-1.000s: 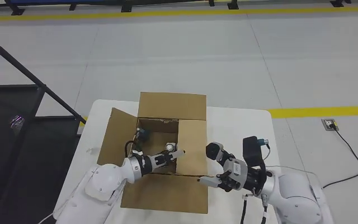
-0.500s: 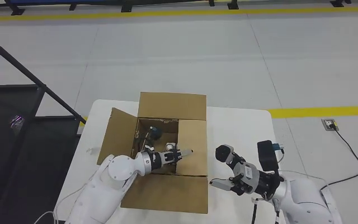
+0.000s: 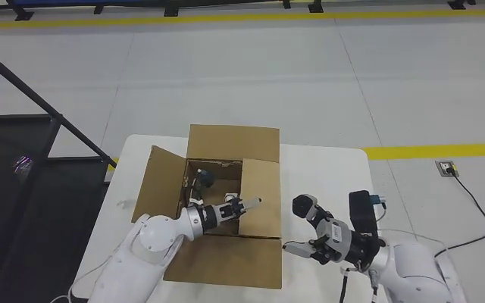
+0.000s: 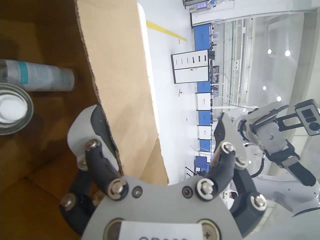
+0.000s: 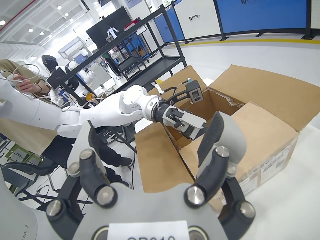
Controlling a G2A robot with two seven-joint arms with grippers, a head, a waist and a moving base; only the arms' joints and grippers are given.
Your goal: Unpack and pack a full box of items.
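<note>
An open cardboard box (image 3: 233,141) stands on the white table (image 3: 322,170), all flaps but the right one folded out. My left gripper (image 3: 243,204) is open and straddles the edge of the box's right flap (image 4: 120,58): one finger (image 4: 93,123) is inside the box, the other (image 4: 223,133) outside. On the box floor lie a metal tin (image 4: 12,108) and a white tube with a teal band (image 4: 37,78). My right gripper (image 3: 298,226) hovers open and holds nothing, just right of the box (image 5: 260,126), facing the left gripper (image 5: 190,126).
A black rack (image 3: 34,189) stands off the table's left side. Bare tabletop (image 3: 326,182) lies to the right of the box. The front flap (image 3: 227,261) hangs out toward the table's near edge.
My right gripper has drawn back to the right, away from the box's right flap. My left gripper has shifted slightly right along the flap's edge.
</note>
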